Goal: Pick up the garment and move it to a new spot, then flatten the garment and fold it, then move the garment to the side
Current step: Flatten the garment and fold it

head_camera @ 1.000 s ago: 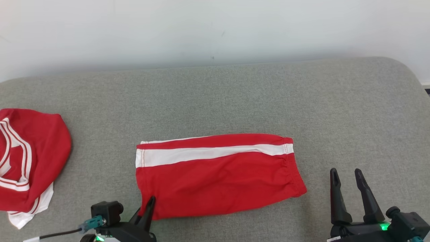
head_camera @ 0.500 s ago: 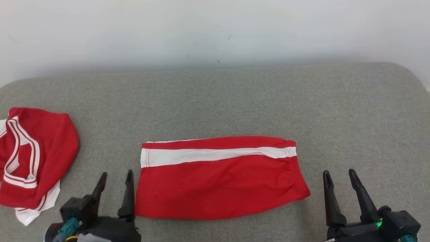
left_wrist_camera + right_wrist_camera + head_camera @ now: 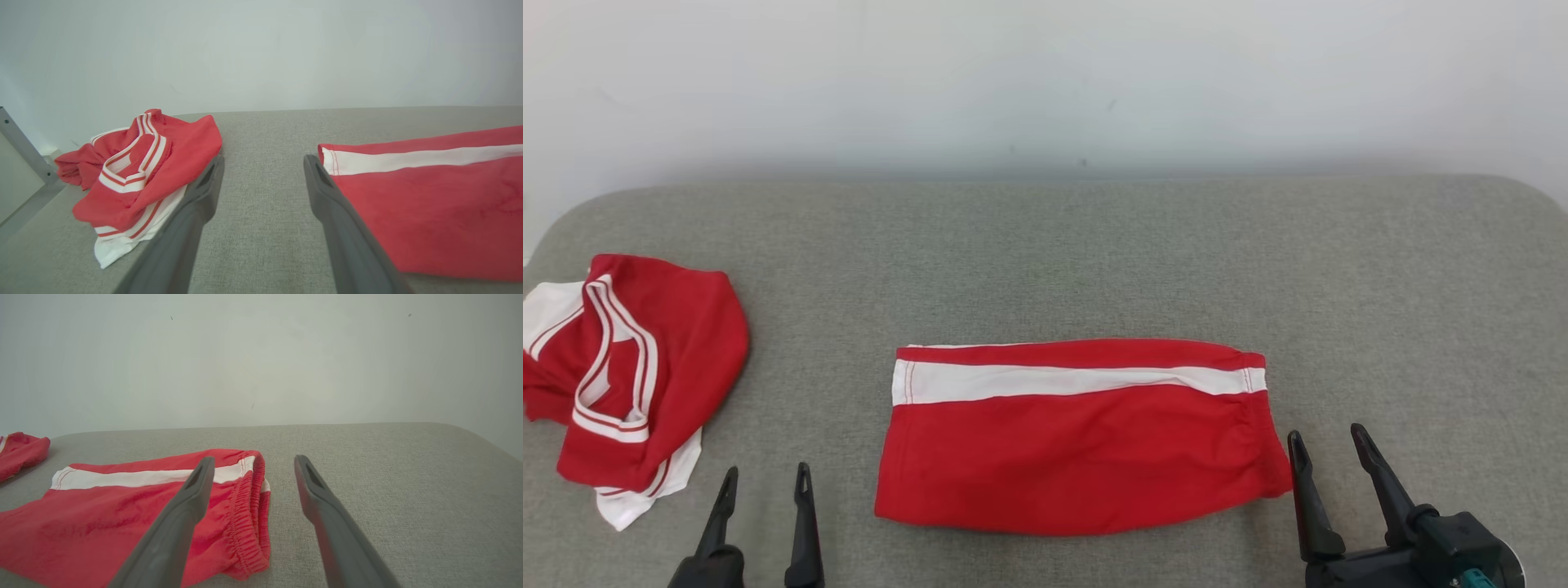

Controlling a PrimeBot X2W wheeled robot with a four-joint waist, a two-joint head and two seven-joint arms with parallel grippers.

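The garment [image 3: 1078, 441] is a pair of red shorts with a white side stripe, folded flat in a neat rectangle at the middle of the grey cushion [image 3: 1045, 261]. It also shows in the left wrist view [image 3: 429, 196] and in the right wrist view [image 3: 135, 514], waistband to the right. My left gripper [image 3: 765, 478] stands open to the left of the shorts' left edge, holding nothing [image 3: 263, 161]. My right gripper [image 3: 1327, 437] is open just right of the elastic waistband, apart from it [image 3: 253, 461].
A crumpled red and white top [image 3: 629, 384] lies at the cushion's far left [image 3: 139, 163]. A white wall [image 3: 1045, 82] rises behind the cushion. A grey metal frame [image 3: 24, 147] stands at the left edge of the left wrist view.
My left gripper let go of the shorts' front left corner, opened, and drew back to the left. The camera shifted, so the whole picture slid right and down. The right gripper stayed open.
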